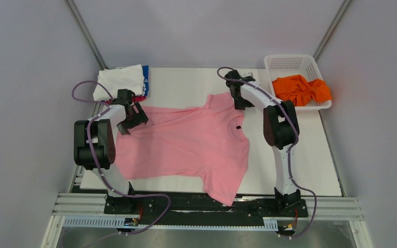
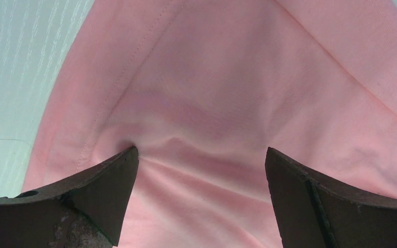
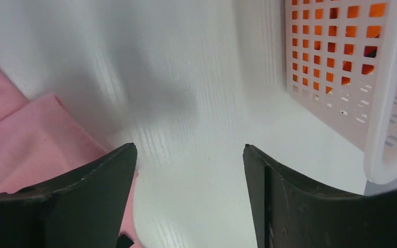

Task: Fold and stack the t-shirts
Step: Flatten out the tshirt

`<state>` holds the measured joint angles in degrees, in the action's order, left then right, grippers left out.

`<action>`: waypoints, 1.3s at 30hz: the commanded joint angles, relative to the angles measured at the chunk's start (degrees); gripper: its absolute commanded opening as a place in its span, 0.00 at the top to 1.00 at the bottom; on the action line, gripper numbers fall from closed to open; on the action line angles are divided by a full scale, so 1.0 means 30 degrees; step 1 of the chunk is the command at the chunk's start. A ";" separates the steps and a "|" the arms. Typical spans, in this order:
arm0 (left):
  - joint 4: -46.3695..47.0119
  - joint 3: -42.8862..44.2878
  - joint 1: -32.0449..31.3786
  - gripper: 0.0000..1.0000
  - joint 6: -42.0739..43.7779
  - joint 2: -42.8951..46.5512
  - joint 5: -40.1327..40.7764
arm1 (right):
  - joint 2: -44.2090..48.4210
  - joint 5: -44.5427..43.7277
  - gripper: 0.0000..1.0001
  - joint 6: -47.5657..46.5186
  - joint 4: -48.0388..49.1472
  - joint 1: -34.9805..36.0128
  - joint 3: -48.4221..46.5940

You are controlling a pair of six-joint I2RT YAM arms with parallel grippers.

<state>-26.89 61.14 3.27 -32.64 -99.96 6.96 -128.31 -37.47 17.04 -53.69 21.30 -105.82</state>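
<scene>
Sitting at the table's [image 1: 186, 82] far right corner, the white lattice basket [image 1: 289, 61] holds an orange t-shirt [image 1: 300, 89]; the left gripper [image 2: 201, 155] gapes wide, one tip dimpling the light pink t-shirt [image 1: 186, 144] spread across the table's middle; the right gripper [image 3: 190, 150] stands parted over bare table, clasping nothing; a folded white t-shirt [image 1: 119, 77] and a blue t-shirt [image 1: 145, 77] fill the far left corner, the magenta t-shirt [image 1: 140, 97] mostly hidden.

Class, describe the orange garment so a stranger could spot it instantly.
Find the white table, then its far right corner, where a white lattice basket sits. The orange t-shirt lies crumpled inside it, the only garment not on the tabletop.
</scene>
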 commanded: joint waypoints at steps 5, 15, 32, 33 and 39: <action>0.0918 -0.1056 0.0112 0.00 0.0143 0.0278 -0.1446 | 0.7258 0.2145 0.00 0.3225 0.1026 -0.0196 0.4464; 0.1327 -0.1464 0.0094 0.00 -0.0164 0.2176 -0.3031 | 1.3779 1.7432 0.00 0.3945 0.8350 -0.0125 1.4448; -0.0435 -0.1299 -0.0441 0.00 -0.0455 0.5374 -0.2980 | 1.3155 1.6576 0.00 0.6896 0.8040 -0.3395 2.1183; -0.0489 -0.1246 -0.0480 0.00 -0.0441 0.5432 -0.2973 | 1.3562 1.6408 0.00 0.6916 0.7678 -0.4026 2.1588; -0.0568 -0.0411 -0.0654 0.00 -0.0412 0.5010 -0.3170 | 1.6264 1.4337 0.00 0.7076 0.5142 -0.6880 2.2257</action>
<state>-28.14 56.82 2.11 -33.74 -85.52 -1.72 -82.15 16.40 38.57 -27.57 4.40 -41.58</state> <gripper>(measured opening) 0.997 0.998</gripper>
